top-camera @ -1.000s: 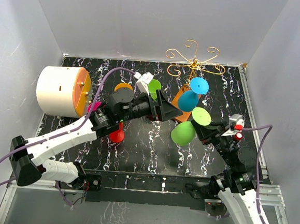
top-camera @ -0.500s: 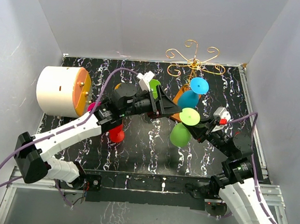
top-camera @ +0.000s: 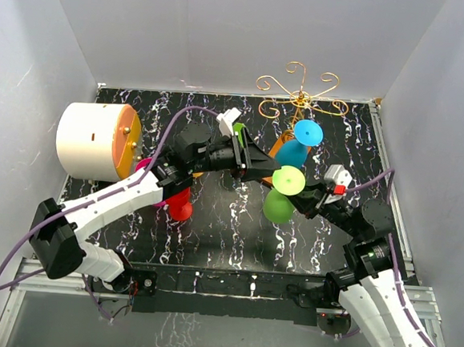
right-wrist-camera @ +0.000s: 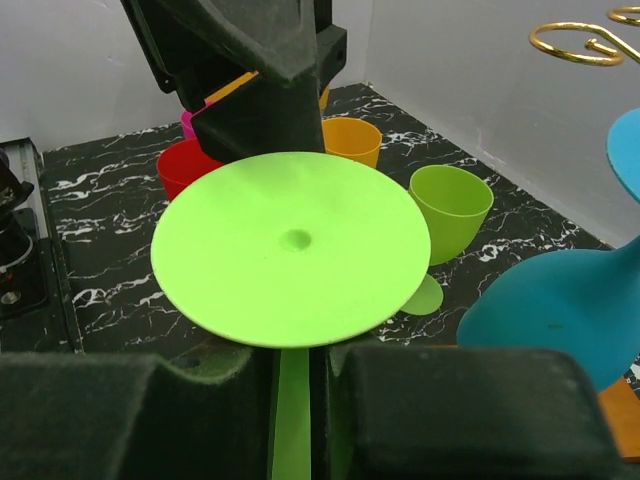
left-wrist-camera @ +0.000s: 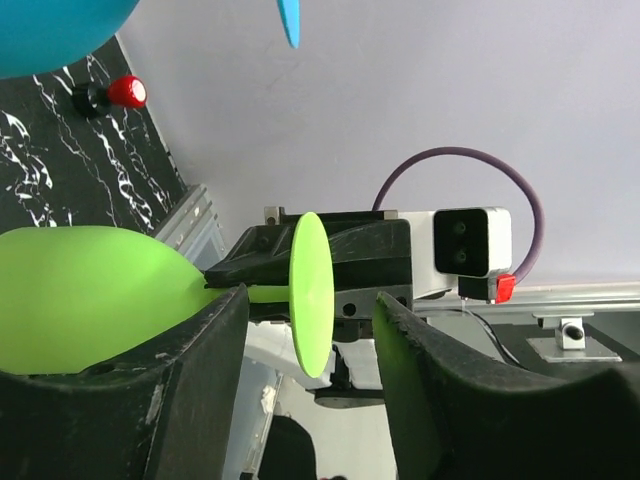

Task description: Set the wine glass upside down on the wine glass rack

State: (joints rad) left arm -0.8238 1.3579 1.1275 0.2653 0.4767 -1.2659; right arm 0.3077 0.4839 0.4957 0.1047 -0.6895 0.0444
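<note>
The green wine glass is held upside down above the table, its flat foot up. My right gripper is shut on its stem, with the foot just beyond the fingers. My left gripper is open. In the left wrist view the foot stands between its fingers without visibly touching them, and the bowl lies to the left. The gold wire rack stands at the back on an orange-brown base, with a blue wine glass hanging upside down on it.
A white cylinder with an orange face sits at the left. A red glass and a pink one stand under my left arm. The right wrist view shows an orange glass and a light green glass upright on the table.
My right gripper has carried the green glass left toward my left gripper. The glass foot now sits between my left gripper's open fingers.
</note>
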